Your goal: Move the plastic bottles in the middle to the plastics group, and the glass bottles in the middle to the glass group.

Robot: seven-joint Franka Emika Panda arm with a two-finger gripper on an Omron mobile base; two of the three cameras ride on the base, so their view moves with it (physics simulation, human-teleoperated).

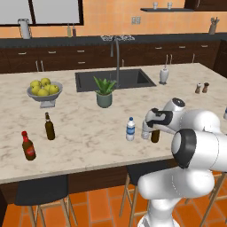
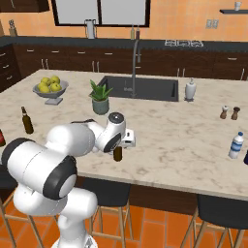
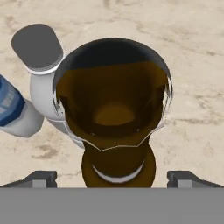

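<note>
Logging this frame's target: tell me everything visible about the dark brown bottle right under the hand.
The brown bottle looks like dark, glossy glass, with a round body and a narrower neck. It stands upright on the marble counter near its front edge, seen from above in the hand view. The open gripper hangs over it, fingers on either side, not touching. A greyish bottle stands close beside it; contact unclear.

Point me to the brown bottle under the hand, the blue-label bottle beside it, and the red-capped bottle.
brown bottle (image 3: 114, 116), hand view, seen from above, shoulder
blue-label bottle (image 1: 130, 129), left base view, label
red-capped bottle (image 1: 28, 148), left base view, body
</note>
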